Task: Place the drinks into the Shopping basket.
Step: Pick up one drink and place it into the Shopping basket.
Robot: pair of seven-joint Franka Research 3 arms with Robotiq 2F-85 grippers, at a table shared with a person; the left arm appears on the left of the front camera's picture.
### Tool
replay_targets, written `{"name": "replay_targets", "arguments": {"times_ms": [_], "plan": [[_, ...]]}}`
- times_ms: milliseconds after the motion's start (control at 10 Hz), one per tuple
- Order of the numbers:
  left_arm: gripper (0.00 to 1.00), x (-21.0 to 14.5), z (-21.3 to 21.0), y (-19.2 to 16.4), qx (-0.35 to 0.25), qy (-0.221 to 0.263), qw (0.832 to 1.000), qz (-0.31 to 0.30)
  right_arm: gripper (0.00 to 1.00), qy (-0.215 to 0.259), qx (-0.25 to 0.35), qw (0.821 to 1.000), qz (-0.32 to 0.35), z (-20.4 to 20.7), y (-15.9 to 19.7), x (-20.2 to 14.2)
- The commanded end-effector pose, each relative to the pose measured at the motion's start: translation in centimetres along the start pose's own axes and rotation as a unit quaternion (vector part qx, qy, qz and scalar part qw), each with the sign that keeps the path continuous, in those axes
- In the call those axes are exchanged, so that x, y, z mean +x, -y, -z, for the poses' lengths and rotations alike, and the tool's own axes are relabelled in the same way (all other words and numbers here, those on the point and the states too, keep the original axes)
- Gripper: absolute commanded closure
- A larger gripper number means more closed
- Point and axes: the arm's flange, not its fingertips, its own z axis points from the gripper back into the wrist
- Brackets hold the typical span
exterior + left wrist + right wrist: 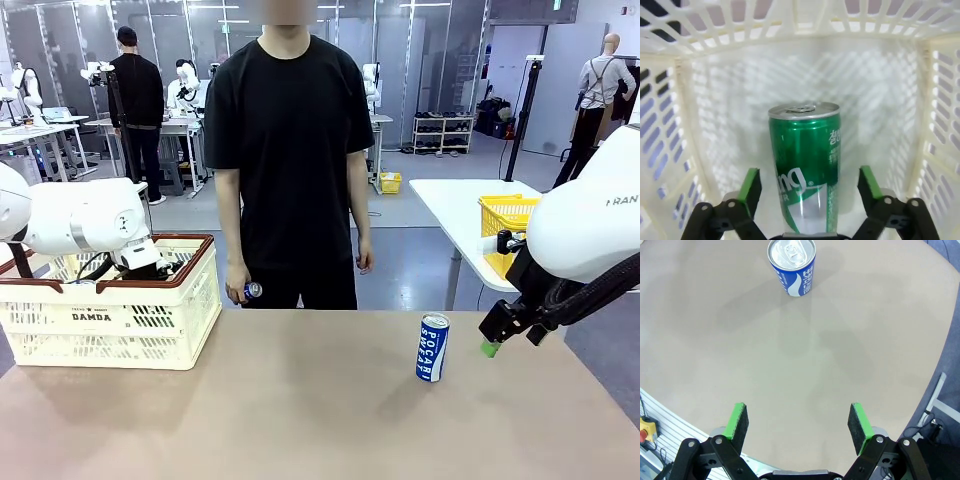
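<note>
The green can (805,165) stands inside the Shopping basket (110,335) between the open left jaws, so this drop seems done; next the open, empty right jaws must grip the blue can (432,347) on the bench (300,420), right of the basket.

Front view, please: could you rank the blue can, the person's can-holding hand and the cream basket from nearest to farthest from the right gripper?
Measured from the right gripper:
1. Blue can: stands upright just beside it, towards the middle.
2. Person's hand: holds a small can at the far side, left of centre.
3. Cream basket: sits at the far left.
</note>
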Motion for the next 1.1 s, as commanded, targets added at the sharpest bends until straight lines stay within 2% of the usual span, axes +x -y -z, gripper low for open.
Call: {"name": "replay_targets", "arguments": {"times_ms": [0,700,1000], "plan": [[0.0,0.4,-1.6,-0.2,-0.001,0.001,1.0,0.005,0.0,-0.002,0.003,1.0,-0.007,-0.1,0.1,0.0],[0.0,1.6,-5.0,0.9,0.028,0.001,1.0,0.001,0.0,-0.002,0.003,1.0,-0.007,-0.1,0.1,0.0],[0.0,1.1,-4.2,0.0,0.019,0.0,1.0,0.006,0.0,-0.002,0.003,1.0,-0.007,-0.1,0.1,0.0]]}}
